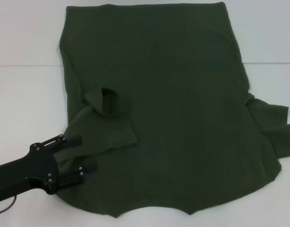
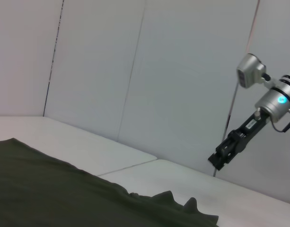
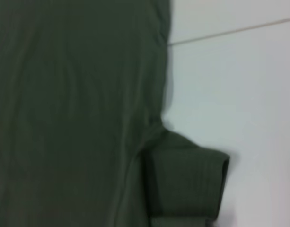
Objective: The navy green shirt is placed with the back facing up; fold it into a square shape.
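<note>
The navy green shirt [image 1: 182, 109] lies spread flat over most of the white table. Its left sleeve [image 1: 109, 123] is folded inward onto the body, with the cuff opening facing up. Its right sleeve [image 1: 277, 127] lies bunched beside the right edge, and this right sleeve [image 3: 187, 175] also shows in the right wrist view as a folded-over cuff. My left gripper [image 1: 85, 155] is raised at the shirt's near left edge, open, with the fingers [image 1: 74, 141] over the cloth beside the folded sleeve. My right gripper [image 2: 224, 153] hangs raised in the air, away from the shirt [image 2: 50, 189].
The white table [image 1: 26, 109] shows bare on the left, and a strip of it on the right [image 1: 277, 85]. A seam line [image 1: 21, 65] crosses the table top. White wall panels [image 2: 135, 71] stand behind the table.
</note>
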Tool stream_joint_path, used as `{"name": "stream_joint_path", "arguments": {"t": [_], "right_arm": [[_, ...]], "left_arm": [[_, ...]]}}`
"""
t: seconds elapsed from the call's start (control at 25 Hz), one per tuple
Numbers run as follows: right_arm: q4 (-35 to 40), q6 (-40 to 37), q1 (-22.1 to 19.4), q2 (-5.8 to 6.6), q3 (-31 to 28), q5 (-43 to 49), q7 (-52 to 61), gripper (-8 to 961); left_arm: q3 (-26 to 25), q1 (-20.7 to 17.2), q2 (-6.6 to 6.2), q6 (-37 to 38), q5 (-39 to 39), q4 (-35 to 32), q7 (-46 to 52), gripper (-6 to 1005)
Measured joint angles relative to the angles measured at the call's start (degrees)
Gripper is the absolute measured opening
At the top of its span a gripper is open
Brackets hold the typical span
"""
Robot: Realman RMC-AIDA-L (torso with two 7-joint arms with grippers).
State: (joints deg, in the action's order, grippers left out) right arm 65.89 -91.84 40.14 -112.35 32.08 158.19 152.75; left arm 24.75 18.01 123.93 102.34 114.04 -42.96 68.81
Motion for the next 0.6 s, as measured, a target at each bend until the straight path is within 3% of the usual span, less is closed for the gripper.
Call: {"name": "stream_joint_path", "arguments": {"t": [0.24,0.36,0.52,0.6], "right_arm": [[-7.0,6.2,3.3,-1.33,4.5,4.4,0.2,883],[-12.8,10.3,4.7,-0.92,4.9,4.4,0.3,882],[-21.6,16.0,6.6,0.51,6.4,4.5,0.1,883],[-22.1,16.6,6.7,0.56,6.7,4.6,0.1,884]], "left_arm": [[-0.1,0.0,0.0,0.1,0.0,0.1,-0.7,822],[0.0,-0.2,0.0,0.1,0.0,0.1,-0.7,823],[-0.2,-0.4,0.0,0.1,0.0,0.5,-0.8,823],[-0.3,-0.4,0.0,0.1,0.0,0.6,-1.0,823]]}}
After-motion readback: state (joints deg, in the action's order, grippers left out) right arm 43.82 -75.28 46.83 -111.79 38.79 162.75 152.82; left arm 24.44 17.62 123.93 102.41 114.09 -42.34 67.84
